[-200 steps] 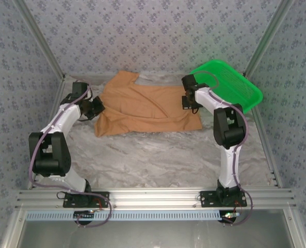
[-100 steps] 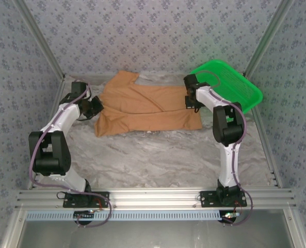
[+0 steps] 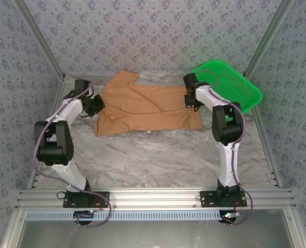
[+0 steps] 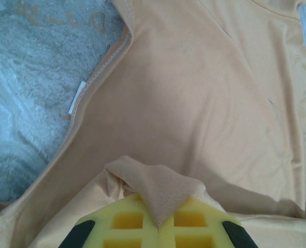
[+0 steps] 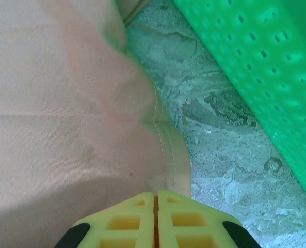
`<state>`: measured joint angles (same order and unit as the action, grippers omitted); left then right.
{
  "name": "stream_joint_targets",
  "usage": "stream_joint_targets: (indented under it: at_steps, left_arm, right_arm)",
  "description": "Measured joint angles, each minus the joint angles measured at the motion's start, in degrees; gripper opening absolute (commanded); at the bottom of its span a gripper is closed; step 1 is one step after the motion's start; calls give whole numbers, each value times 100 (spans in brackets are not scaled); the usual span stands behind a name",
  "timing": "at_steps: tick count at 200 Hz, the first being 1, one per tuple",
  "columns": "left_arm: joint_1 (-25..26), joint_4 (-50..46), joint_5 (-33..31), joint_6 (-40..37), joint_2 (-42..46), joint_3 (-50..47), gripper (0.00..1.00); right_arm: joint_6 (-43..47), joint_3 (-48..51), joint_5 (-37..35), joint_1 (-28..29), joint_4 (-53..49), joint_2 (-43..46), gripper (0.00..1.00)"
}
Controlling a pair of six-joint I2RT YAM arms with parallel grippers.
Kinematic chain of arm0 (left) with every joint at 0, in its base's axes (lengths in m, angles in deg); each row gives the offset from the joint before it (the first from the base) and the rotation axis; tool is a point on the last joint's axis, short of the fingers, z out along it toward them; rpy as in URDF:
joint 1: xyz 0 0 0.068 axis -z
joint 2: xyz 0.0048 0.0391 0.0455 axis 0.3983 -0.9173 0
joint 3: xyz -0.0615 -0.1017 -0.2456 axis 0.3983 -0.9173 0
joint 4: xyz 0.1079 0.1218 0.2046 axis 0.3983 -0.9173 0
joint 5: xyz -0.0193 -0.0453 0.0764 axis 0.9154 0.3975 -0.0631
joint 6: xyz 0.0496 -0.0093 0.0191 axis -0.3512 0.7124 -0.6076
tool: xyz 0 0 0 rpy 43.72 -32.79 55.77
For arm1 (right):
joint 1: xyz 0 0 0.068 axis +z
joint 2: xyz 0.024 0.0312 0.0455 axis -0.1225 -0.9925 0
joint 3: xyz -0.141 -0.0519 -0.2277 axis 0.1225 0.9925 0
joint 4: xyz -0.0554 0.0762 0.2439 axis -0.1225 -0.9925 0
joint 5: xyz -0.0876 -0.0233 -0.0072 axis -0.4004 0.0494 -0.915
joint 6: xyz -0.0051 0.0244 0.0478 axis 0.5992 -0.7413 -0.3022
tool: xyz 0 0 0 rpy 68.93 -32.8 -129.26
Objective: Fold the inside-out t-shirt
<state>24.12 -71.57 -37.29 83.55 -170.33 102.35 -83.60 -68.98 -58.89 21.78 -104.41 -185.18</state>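
the t-shirt (image 3: 147, 108) lies lengthwise across the counter (image 3: 158, 155) between my hands. left hand (image 4: 158, 217) pinches its cloth, right hand (image 5: 156, 199) is opening at the hem, grip unclear.

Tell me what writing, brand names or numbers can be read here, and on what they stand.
None can be read.
The shirt is plain.
Its small white label is seen nearly edge-on, so any print on it is hidden.
The green basket bears no marking that I can make out.
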Motion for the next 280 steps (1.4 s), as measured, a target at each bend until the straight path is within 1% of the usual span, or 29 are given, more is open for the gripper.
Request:
stream_joint_targets:
  at_steps: [20,40,71,87,107,128,152,166,181,208,242,266,280]
  left_arm:
    - [-2,44,24,2,-341,260,7]
    - [0,109,48,9,-684,487,14]
    - [0,138,20,0,-1064,750,35]
    - [-2,120,-7,-20,-1126,855,42]
    - [0,114,-57,-87,-1150,1027,47]
    - [15,284,-101,-87,-994,857,52]
    - [111,448,-116,-35,-393,81,54]
    - [284,511,-105,7,-57,-319,54]
    - [481,603,-52,59,114,-592,54]
    - [721,640,-15,94,48,-710,54]
    - [734,682,-37,111,-190,-710,53]
    - [734,688,-76,109,-332,-697,49]
    - [737,706,-81,111,-426,-669,44]
  right_arm:
    - [7,-83,2,2,2,-92,19]
    - [63,-120,2,2,-2,-170,26]
    - [157,-129,-20,7,-7,-170,36]
    - [223,-129,-44,28,-9,-146,38]
    - [258,-105,-39,68,2,-13,40]
    - [264,151,-42,162,72,378,42]
    - [295,629,-42,302,238,999,44]
    - [302,870,-39,378,321,1320,44]
    - [302,1064,-35,444,382,1589,44]
    - [302,1220,22,490,437,1733,44]
    - [299,1401,28,492,476,1733,44]
    - [299,1453,28,492,472,1733,44]
    - [302,1453,31,492,481,1733,44]
